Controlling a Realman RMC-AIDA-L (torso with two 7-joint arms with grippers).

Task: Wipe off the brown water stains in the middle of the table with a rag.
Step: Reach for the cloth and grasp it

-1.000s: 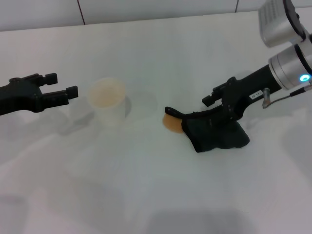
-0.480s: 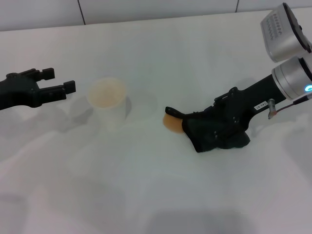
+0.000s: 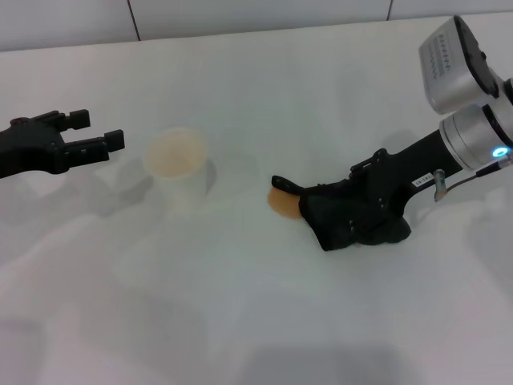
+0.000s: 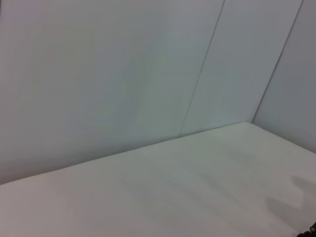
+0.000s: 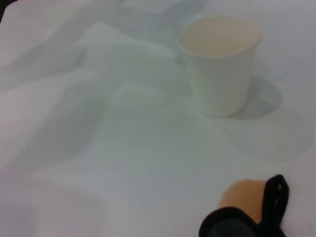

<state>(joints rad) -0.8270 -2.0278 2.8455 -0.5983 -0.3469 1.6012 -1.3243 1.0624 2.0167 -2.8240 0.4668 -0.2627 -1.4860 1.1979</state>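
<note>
The brown water stains (image 3: pixel 280 203) form one small orange-brown blot on the white table (image 3: pixel 264 80), just right of a pale cup. The black rag (image 3: pixel 341 223) lies wadded against the blot's right edge, its tab (image 3: pixel 282 185) reaching over the blot. My right gripper (image 3: pixel 365 200) is pressed down into the rag's top and open on the rag. The right wrist view shows the stains (image 5: pixel 241 195) with the rag (image 5: pixel 232 226) and its looped tab (image 5: pixel 274 197) close by. My left gripper (image 3: pixel 98 133) hovers open at the far left, apart from the cup.
A pale paper cup (image 3: pixel 175 168) with a tan inside stands upright left of the stain, and shows in the right wrist view as the cup (image 5: pixel 220 59). The left wrist view holds only a grey wall and bare table (image 4: pixel 197 187).
My right gripper has sunk down into the rag, and its raised finger still shows. The left gripper drifted slightly left and up. Rag, stain and cup stayed put.
</note>
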